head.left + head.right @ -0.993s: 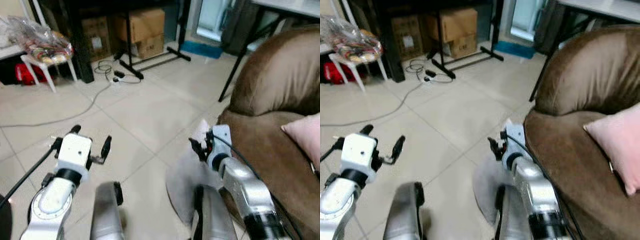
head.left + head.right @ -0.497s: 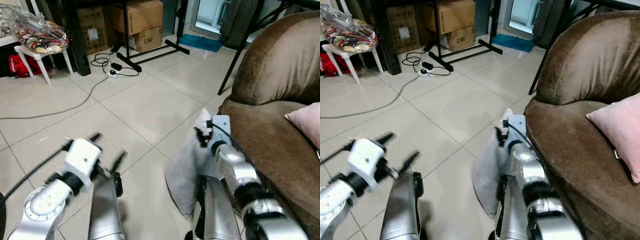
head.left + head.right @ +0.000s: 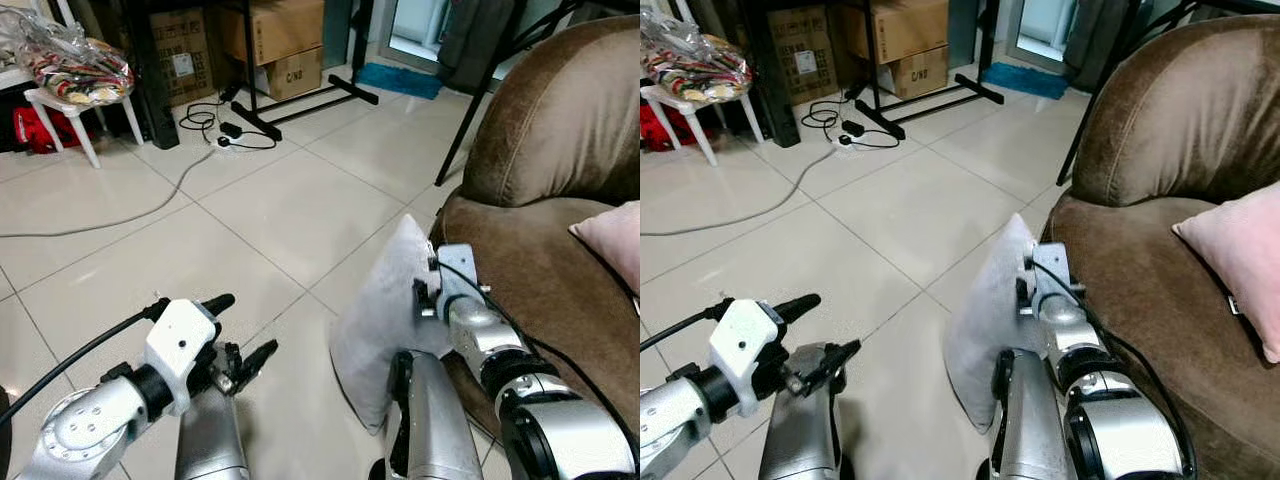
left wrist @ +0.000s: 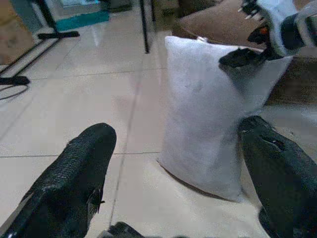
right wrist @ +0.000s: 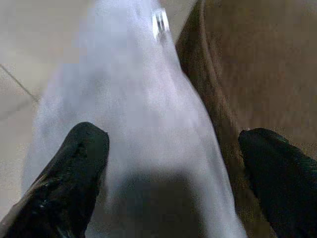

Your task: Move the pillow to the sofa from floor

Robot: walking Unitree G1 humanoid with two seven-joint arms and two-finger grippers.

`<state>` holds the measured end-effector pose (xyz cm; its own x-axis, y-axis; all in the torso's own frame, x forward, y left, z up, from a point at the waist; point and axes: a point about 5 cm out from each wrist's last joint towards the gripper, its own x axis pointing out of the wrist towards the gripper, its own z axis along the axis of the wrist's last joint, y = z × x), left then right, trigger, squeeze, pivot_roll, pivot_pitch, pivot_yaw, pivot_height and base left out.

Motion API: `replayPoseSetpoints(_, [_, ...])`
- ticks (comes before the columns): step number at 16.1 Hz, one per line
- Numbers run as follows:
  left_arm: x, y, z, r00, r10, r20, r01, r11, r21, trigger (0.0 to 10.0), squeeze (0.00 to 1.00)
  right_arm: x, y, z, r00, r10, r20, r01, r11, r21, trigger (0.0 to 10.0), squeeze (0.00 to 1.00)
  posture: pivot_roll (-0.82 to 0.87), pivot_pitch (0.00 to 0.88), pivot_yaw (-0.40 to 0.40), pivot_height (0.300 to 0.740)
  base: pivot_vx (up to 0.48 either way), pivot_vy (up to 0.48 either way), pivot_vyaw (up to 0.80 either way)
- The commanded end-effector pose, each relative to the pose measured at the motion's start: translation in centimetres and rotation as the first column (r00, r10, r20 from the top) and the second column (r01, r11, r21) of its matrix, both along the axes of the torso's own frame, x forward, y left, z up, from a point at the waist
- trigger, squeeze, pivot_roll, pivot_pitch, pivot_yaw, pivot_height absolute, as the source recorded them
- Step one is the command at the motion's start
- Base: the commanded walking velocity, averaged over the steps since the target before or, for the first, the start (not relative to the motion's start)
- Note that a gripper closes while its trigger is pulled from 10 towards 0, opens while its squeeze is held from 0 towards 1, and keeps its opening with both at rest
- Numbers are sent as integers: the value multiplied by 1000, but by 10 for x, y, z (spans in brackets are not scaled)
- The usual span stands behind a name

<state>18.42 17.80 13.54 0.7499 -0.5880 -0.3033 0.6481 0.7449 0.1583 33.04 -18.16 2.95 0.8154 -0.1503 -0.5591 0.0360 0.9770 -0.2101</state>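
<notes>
A pale grey pillow point(image 3: 380, 315) stands on edge on the tiled floor and leans against the front of the brown sofa point(image 3: 545, 150). My right gripper point(image 3: 424, 292) is at the pillow's upper edge. In the right wrist view it point(image 5: 171, 139) is open, with one finger on each side of the pillow point(image 5: 141, 106). My left gripper point(image 3: 240, 332) hovers low over the floor to the pillow's left, open and apart from it. It point(image 4: 176, 131) points at the pillow point(image 4: 208, 114) in the left wrist view.
A pink cushion point(image 3: 612, 245) lies on the sofa seat. At the back are a white stool with a plastic bag point(image 3: 75, 68), cardboard boxes point(image 3: 285, 30), a black stand's legs point(image 3: 300, 105), a power strip with cables point(image 3: 225, 135) and a blue mat point(image 3: 405, 80).
My right gripper has moved down and right to the pillow's top edge. My left arm has come lower and turned toward the pillow. The camera has shifted slightly.
</notes>
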Motion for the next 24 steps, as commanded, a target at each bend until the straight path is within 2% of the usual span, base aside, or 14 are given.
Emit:
replayPoseSetpoints(1, [-3,0,5,1000,-16,0,16,1000,6,10000,251,-1,-6,-1,999,-32,-17,31,999,-11,10000,0,168,49,-36,431,0,0,0])
replayPoseSetpoints(2, [-8,4,7,999,-36,-27,36,999,20,10000,251,-7,-15,-6,995,-83,-55,80,995,-57,10000,0,181,73,-25,431,0,0,0])
replayPoseSetpoints(4, [-11,6,9,998,-48,-44,50,998,28,10000,251,-10,-19,-9,990,-115,-77,110,992,-68,10000,0,191,83,-20,431,0,0,0])
replayPoseSetpoints(6, [-15,8,13,997,-59,-59,61,998,35,10000,251,-16,-19,-17,984,-121,-132,117,992,-43,10000,0,212,93,-14,431,0,0,0])
replayPoseSetpoints(7, [-17,9,15,995,-64,-70,67,997,37,10000,247,-20,-15,-22,981,-106,-161,107,994,-3,7608,0,220,96,-16,431,0,0,0])
replayPoseSetpoints(8, [-20,10,16,994,-69,-83,72,997,35,10000,247,-21,-12,-24,982,-94,-164,99,995,22,2353,0,226,95,-16,431,0,0,0])
replayPoseSetpoints(9, [-21,10,16,993,-71,-89,75,997,35,10000,247,-21,-10,-24,982,-98,-162,107,993,47,0,0,229,91,-17,431,0,0,0])
replayPoseSetpoints(10, [-22,11,16,992,-74,-98,77,996,33,10000,251,-21,-8,-24,981,-109,-162,125,988,93,0,0,233,85,-19,431,0,0,0])
replayPoseSetpoints(14, [-20,11,15,991,-75,-108,79,996,33,10000,247,-17,0,-21,985,-88,-148,108,985,132,0,0,233,62,-24,431,0,0,0])
replayPoseSetpoints(24, [-11,13,14,988,-93,-121,97,995,25,10000,247,-14,7,-20,988,-66,-139,88,984,158,0,0,221,22,-13,431,0,0,0])
